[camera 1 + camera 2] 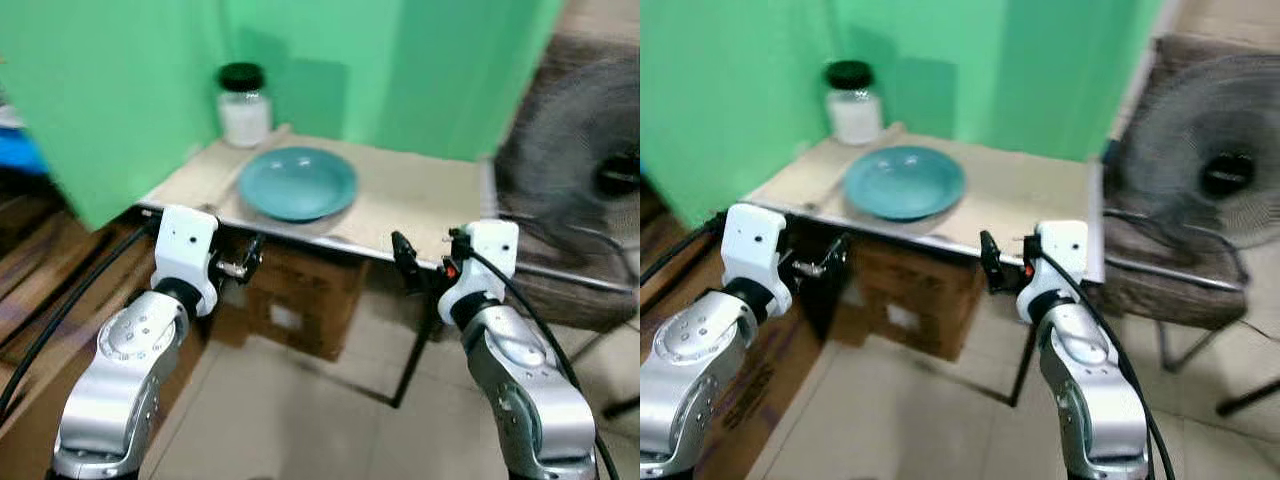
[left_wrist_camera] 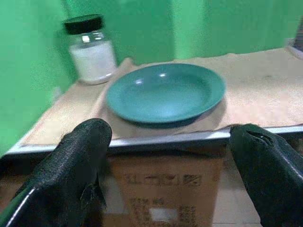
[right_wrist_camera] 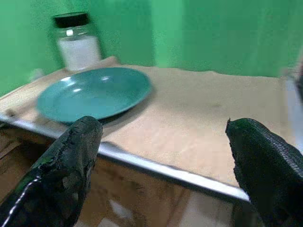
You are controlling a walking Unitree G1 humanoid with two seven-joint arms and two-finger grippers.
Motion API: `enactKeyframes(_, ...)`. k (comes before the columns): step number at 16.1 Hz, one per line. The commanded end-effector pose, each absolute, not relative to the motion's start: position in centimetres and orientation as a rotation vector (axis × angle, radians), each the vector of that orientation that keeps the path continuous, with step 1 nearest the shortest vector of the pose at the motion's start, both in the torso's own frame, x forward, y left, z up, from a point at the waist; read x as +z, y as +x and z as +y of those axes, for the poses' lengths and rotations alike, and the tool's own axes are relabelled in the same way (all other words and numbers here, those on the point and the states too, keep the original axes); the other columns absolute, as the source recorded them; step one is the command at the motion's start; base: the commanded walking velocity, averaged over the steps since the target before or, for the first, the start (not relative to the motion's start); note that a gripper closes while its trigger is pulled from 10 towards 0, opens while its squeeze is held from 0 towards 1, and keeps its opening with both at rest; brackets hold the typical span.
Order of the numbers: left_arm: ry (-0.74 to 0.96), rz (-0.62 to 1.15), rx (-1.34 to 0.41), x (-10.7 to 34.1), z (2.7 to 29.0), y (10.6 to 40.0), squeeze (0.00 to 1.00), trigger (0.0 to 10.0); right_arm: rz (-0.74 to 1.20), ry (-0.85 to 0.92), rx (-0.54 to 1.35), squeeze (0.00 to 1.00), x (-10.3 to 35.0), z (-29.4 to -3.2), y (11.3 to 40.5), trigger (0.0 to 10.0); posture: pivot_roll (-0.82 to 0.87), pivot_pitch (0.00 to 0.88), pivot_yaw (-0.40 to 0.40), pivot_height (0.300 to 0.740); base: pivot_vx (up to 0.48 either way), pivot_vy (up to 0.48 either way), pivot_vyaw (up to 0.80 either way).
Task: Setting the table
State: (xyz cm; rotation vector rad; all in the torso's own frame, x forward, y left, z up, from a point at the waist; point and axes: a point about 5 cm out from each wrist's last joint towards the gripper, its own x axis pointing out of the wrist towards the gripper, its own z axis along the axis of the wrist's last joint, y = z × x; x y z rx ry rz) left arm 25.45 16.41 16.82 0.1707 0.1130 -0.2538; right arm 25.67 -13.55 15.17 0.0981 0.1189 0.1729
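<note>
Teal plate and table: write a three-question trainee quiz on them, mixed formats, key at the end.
1. True or false: the teal plate lies on the table with nothing on it.
2. Multiple choice: the jar with the black lid stands (a) on the plate, (b) behind the plate near the green backdrop, (c) on the floor.
3. Fill in: both the left hand and the right hand are ____, holding nothing, in front of the table edge.

Key: 1 true; 2 b; 3 open.
</note>
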Motion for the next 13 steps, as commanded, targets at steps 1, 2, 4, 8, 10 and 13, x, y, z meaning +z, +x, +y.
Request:
enactKeyframes(1,0.187,0.098,-0.279,17.17,16.06,25.53,0.00,10.0,0.115,0.099,0.175,0.00,15.40,-13.66,26.09,10.0,0.15,0.000,0.008,0.740,0.337,0.000,0.00)
enactKeyframes(2,0.196,0.095,-0.291,17.25,15.95,25.48,0.00,10.0,0.111,0.088,0.183,0.00,15.43,-13.68,26.17,10.0,0.15,0.000,0.008,0.740,0.337,0.000,0.00)
enactKeyframes(4,0.192,0.093,-0.286,17.24,16.12,25.35,0.00,10.0,0.101,0.025,0.223,0.00,15.47,-13.06,26.17,10.0,0.15,0.000,0.001,0.740,0.313,0.000,0.00)
enactKeyframes(8,0.215,0.084,-0.331,17.50,15.46,25.21,0.00,10.0,0.096,0.038,0.247,0.00,15.64,-12.88,26.53,10.0,0.16,0.000,0.011,0.740,0.303,0.000,0.74)
enactKeyframes(10,0.215,0.084,-0.322,17.55,15.79,25.18,0.00,10.0,0.105,0.054,0.238,0.00,15.36,-12.92,26.62,10.0,0.16,0.000,0.008,0.740,0.300,0.000,0.40)
enactKeyframes(13,0.220,0.087,-0.343,17.46,15.50,25.26,0.00,10.0,0.099,0.071,0.201,0.00,15.58,-13.37,26.95,10.0,0.15,0.000,0.016,0.740,0.296,0.000,0.00)
